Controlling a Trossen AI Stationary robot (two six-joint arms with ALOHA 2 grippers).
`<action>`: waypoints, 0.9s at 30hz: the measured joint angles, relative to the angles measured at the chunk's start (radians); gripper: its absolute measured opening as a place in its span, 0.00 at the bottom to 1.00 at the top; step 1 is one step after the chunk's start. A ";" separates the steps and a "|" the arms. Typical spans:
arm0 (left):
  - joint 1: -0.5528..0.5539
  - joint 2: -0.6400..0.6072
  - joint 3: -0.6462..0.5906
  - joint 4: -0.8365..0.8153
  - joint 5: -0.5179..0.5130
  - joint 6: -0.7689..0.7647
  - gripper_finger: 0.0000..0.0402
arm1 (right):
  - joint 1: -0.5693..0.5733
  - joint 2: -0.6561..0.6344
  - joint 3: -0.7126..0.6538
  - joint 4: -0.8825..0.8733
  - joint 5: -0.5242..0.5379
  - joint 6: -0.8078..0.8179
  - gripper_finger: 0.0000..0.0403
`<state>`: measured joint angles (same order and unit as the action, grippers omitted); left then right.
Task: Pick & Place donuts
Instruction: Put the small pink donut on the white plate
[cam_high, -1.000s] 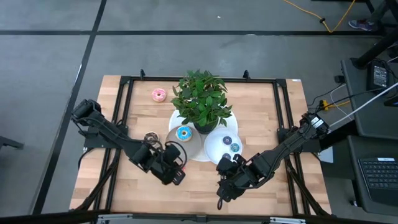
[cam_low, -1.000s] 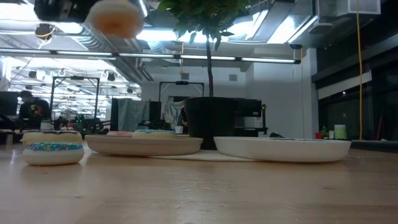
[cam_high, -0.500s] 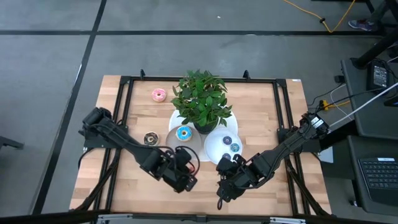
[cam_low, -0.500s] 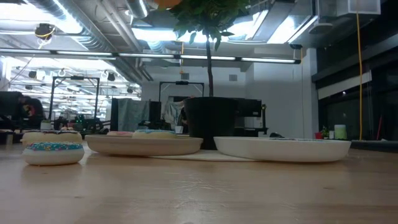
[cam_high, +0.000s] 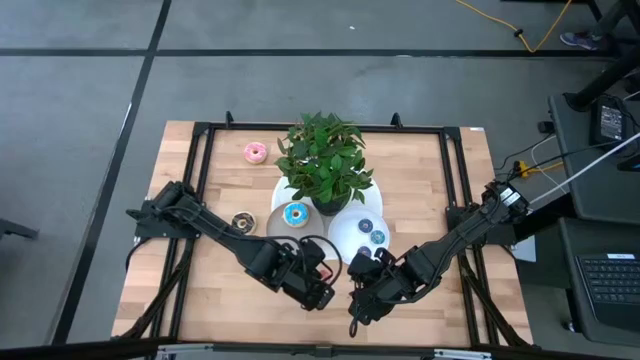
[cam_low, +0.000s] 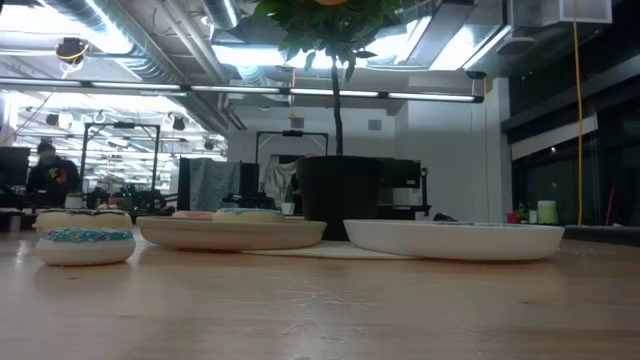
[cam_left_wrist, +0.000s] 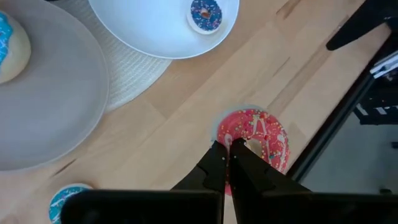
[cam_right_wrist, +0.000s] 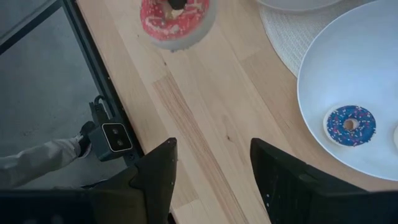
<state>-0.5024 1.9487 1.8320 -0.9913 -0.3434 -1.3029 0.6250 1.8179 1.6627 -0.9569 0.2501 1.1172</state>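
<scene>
So the left pincer (cam_left_wrist: 229, 151) is pinching a pink sprinkled donut (cam_left_wrist: 254, 138) by its rim, carrying it over the bench (cam_high: 420, 165) at about 6 o'clock, just off the near edge of the white plate (cam_high: 345, 238). I'd say it's mid-carry, headed for a plate.

The right pincer (cam_right_wrist: 212, 163) is hanging close by at roughly 5 o'clock with its fingers spread, holding nothing, just waiting.

Progress so far: a dark blue mini donut (cam_high: 366, 225) and two other small ones (cam_high: 378, 237) are sitting on the white plate, and a light blue iced donut (cam_high: 295, 214) is on the grey plate (cam_high: 282, 232) in front of the potted plant (cam_high: 322, 160).

Still loose on the bench: a pink donut (cam_high: 255, 152) at 11 o'clock, a small chocolate one (cam_high: 242, 222) at 9 o'clock and a teal sprinkled one under the left arm. So I'm guessing roughly halfway, with four left counting the one in the air.
</scene>
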 joint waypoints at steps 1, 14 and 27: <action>0.001 0.001 0.000 -0.001 0.000 0.000 0.01 | 0.000 0.000 0.000 0.000 0.000 0.000 0.51; 0.023 0.001 0.000 -0.003 0.023 0.026 0.01 | 0.000 0.000 0.000 0.004 0.000 0.000 0.51; 0.018 0.001 0.000 -0.003 0.050 0.030 0.01 | 0.000 0.000 0.000 0.049 -0.001 0.025 0.51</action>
<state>-0.4843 1.9495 1.8317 -0.9943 -0.2930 -1.2725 0.6249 1.8179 1.6627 -0.9079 0.2495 1.1420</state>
